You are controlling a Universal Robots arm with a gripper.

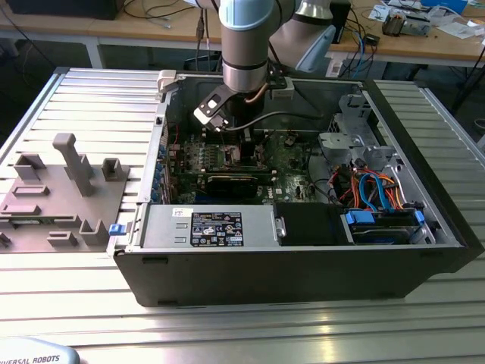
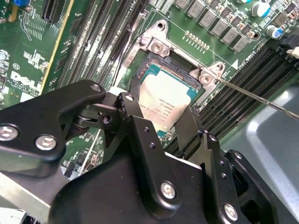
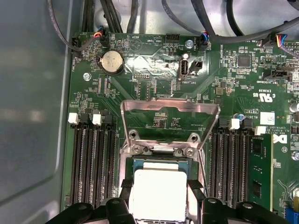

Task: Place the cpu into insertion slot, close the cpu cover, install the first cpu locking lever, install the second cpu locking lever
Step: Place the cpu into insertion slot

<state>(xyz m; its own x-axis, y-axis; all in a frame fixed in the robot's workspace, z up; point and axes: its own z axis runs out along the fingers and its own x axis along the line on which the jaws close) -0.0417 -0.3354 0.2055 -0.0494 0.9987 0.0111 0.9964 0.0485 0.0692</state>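
Tool pinches the cpu between its 2 fingers, over the insertion slot.

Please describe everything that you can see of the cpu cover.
The cpu cover is a thin, shiny silvery metal frame around a large square window; the green board shows through it. It is swung open and raised, not lying on the cpu. Its hinged edge, by two screws, sits next to the cpu. Nothing grips it.

cpu between gripper fingers, apparently in insertion slot, cpu cover raised beside it, memory slots flanking
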